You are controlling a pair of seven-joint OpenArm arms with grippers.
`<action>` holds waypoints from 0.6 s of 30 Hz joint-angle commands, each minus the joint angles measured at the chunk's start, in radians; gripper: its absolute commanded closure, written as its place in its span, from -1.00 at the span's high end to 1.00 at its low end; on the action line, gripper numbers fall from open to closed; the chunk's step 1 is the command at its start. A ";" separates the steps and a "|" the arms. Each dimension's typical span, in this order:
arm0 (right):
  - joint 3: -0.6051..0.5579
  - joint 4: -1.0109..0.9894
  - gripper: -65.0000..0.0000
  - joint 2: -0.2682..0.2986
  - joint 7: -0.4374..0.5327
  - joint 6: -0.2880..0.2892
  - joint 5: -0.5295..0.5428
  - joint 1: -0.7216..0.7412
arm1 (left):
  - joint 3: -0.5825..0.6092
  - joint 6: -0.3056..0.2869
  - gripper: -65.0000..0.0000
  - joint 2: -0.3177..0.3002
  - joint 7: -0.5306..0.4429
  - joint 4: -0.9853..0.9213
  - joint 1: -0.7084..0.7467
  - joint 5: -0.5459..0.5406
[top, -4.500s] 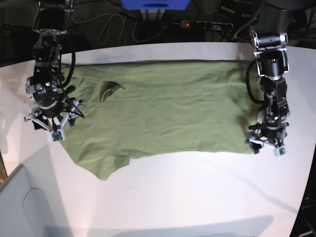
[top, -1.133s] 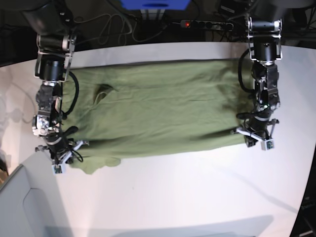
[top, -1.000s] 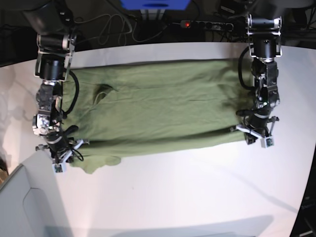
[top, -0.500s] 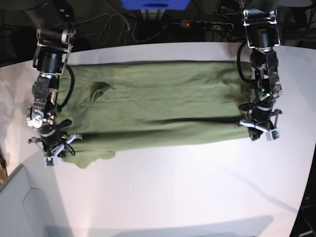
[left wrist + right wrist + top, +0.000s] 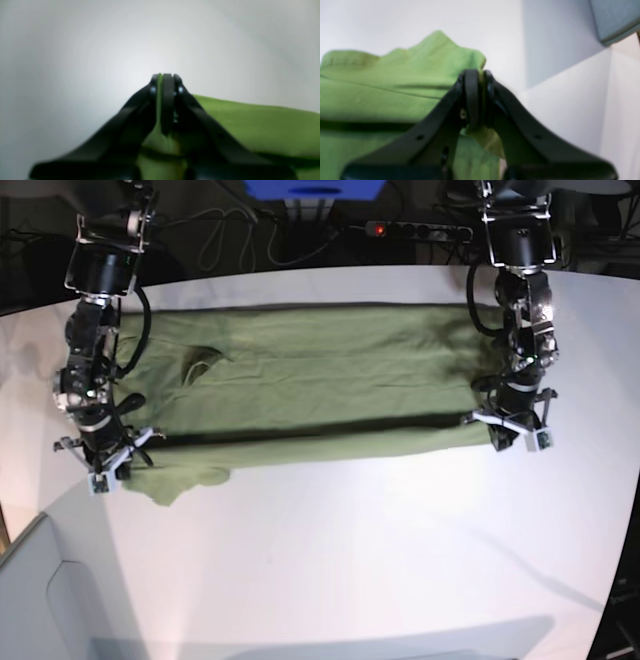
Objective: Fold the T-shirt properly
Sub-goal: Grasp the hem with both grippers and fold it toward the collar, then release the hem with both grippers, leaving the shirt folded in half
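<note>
Carrying the T-shirt's (image 5: 320, 395) near edge farther up the bench (image 5: 380, 560) than before, left end effector (image 5: 512, 432) and right end effector (image 5: 100, 465) both pinching cloth; long axis running arm to arm.

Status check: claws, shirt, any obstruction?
Left claw shut on T-shirt hem corner. Right claw shut on sleeve-side edge. Near edge lifted over shirt, fold unfinished. Nothing in the way.

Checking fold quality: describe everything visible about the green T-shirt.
The plain olive-green cotton T-shirt lies spread sideways on the white table, collar toward the base view's left, lightly wrinkled. Its near edge is raised and carried over the body, pinched at each end by the left end effector and the right end effector.
</note>
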 commanded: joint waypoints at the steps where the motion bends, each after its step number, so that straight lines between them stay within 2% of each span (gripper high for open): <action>1: 0.003 0.019 -1.00 0.015 0.025 0.002 0.003 0.015 | -0.007 0.004 -1.00 -0.016 -0.030 0.034 -0.005 -0.002; 18: 0.004 0.019 -0.99 0.015 0.013 0.002 0.003 -0.005 | -0.007 0.004 -1.00 -0.016 -0.027 0.074 0.058 -0.002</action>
